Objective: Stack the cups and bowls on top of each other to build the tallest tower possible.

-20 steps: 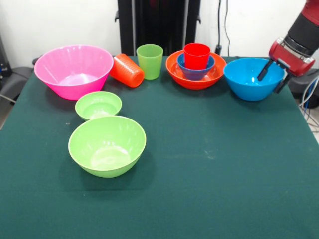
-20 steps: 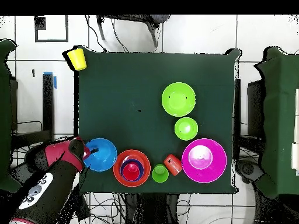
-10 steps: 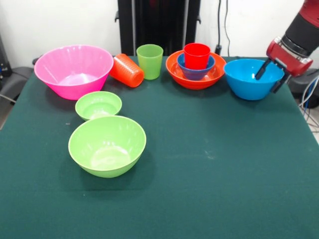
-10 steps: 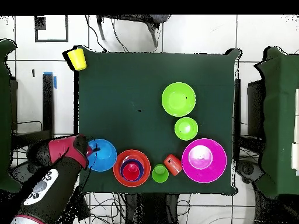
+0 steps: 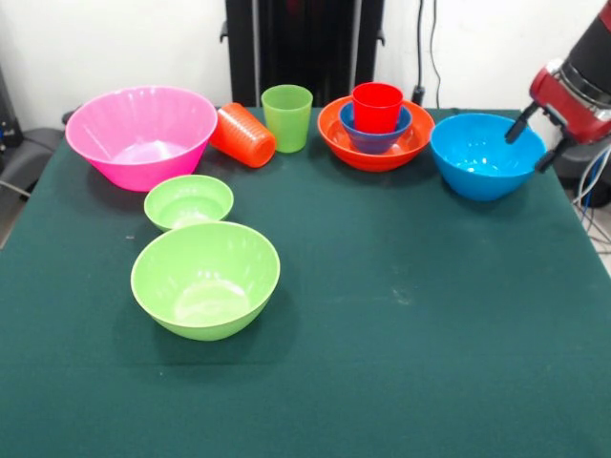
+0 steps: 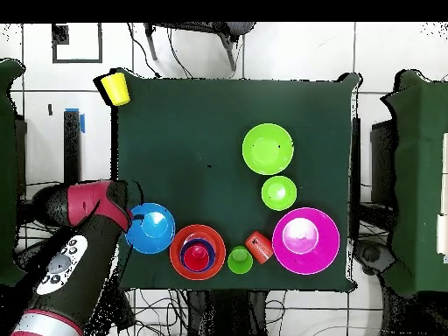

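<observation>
The tower [image 5: 376, 128] stands at the top centre of the front view: a wide orange bowl [image 5: 344, 143] on the desk [image 5: 401, 324], a small dark blue bowl [image 5: 376, 139] nested inside it, and a red cup [image 5: 377, 105] standing upright in the dark blue bowl. In the overhead view this stack [image 6: 198, 252] sits low in the frame, left of centre.

Just right of the tower in the front view is the large blue bowl [image 5: 482, 157], upright, its right rim lying between the two dark fingers of the hand [image 5: 537, 141]. The fingers are spread, one inside the bowl and one outside; whether they press on the rim cannot be told. The red and black arm [image 5: 587, 67] comes in from the upper right corner. In the overhead view the blue bowl [image 6: 150, 229] shows at the lower left, with the arm [image 6: 74, 262] reaching it from the lower left corner.

To the left of the tower in the front view, a light green cup [image 5: 286, 116] stands upright, and an orange cup [image 5: 242, 135] lies on its side touching the pink bowl [image 5: 141, 135] at the upper left. Below these are the small green bowl [image 5: 188, 201] and, nearer the lower left, the large green bowl [image 5: 205, 279], close together.

The yellow cup [image 6: 115, 87] appears only in the overhead view, at the upper left corner of the desk [image 6: 192, 131].
</observation>
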Robot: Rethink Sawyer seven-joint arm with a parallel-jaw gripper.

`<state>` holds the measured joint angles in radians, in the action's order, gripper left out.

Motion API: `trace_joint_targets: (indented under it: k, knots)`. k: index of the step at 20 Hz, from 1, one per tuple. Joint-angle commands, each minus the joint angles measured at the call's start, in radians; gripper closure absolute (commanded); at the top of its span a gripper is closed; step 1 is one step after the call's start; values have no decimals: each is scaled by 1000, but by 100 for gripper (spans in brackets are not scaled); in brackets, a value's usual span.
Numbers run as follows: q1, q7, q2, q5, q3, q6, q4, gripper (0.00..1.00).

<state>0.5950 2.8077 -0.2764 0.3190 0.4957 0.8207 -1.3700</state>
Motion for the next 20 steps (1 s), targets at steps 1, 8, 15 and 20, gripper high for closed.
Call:
trace_joint_targets:
  k: [1, 8, 15, 20]
  knots:
    - [-19, 178, 18, 33, -65, 21, 88, 0]
    - [-17, 144, 27, 9, -52, 6, 95, 0]
    - [-104, -112, -30, -118, -68, -67, 30, 0]
    - [-156, -143, -57, -144, -113, -106, 4, 0]
